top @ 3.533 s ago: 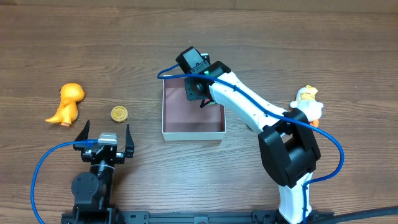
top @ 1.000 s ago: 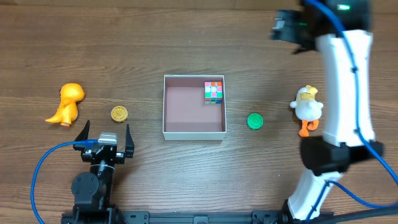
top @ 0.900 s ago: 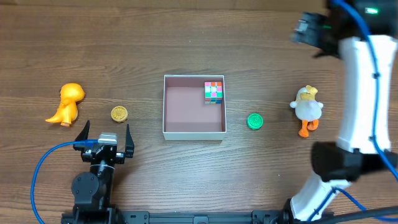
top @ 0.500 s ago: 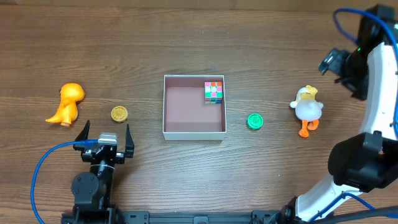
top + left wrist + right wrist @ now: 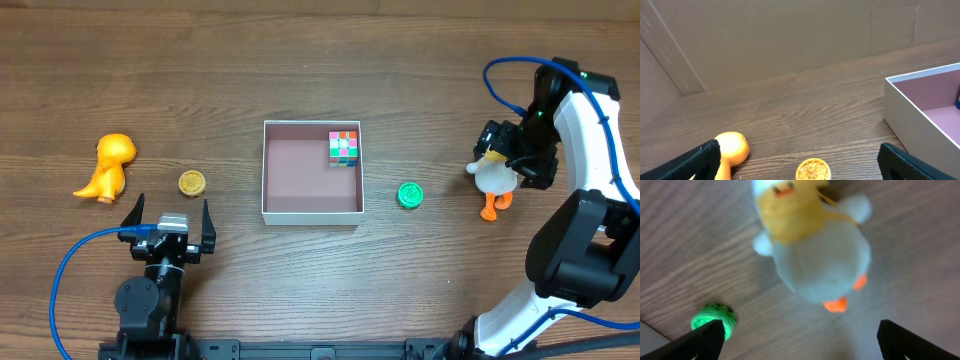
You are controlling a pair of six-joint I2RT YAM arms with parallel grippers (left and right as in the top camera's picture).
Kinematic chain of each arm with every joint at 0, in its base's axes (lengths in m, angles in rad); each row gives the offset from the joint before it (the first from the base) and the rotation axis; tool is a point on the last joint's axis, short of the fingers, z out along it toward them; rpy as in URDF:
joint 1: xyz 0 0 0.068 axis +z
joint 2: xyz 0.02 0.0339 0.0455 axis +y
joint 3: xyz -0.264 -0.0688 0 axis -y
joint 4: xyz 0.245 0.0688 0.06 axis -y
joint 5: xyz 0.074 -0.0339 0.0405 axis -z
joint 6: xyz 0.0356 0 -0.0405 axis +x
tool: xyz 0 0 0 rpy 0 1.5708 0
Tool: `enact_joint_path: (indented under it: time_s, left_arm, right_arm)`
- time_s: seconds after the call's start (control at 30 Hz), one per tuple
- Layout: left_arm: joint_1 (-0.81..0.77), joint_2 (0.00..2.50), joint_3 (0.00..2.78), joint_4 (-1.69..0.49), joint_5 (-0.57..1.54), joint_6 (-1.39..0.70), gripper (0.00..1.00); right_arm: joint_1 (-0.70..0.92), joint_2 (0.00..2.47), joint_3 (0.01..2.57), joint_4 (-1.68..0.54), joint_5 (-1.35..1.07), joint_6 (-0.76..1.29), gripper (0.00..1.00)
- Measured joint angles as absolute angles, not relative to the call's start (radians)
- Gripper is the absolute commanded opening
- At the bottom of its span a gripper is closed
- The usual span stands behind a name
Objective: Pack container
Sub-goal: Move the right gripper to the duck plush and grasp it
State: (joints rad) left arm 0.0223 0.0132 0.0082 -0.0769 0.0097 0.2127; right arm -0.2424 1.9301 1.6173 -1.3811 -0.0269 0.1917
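Container [image 5: 300, 190]: mid-table, open side up.
Packed: one coloured cube [image 5: 344, 147], in the far right corner.
Not yet in: orange toy [image 5: 105, 167] and gold disc [image 5: 192, 183] to the left; green disc [image 5: 409, 194] and duck [image 5: 493, 178] to the right.
Right gripper [image 5: 799, 332]: spread wide over the duck, holding nothing.
Left gripper [image 5: 170, 210]: spread, empty, near the gold disc.
Progress: early, by my reading; four items left, duck likely next.

The overhead camera looks straight down on the whole table [image 5: 300, 60]. The left wrist camera sits low at 7 o'clock and faces 12 o'clock; it shares the gold disc [image 5: 813, 170] and the container [image 5: 910, 112] wall with the overhead. The right wrist camera, at 3 o'clock, looks down from close on the duck [image 5: 815, 255] and the green disc [image 5: 713, 319], both also seen from overhead.
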Motion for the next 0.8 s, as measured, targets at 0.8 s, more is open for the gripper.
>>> enact_joint_path:
  time_s: [0.8]
  left_arm:
    - [0.022,0.013,0.008,-0.077,0.010,0.212,1.00]
  right_arm:
    - [-0.242,1.930,1.491,-1.195,-0.006,0.104,1.00]
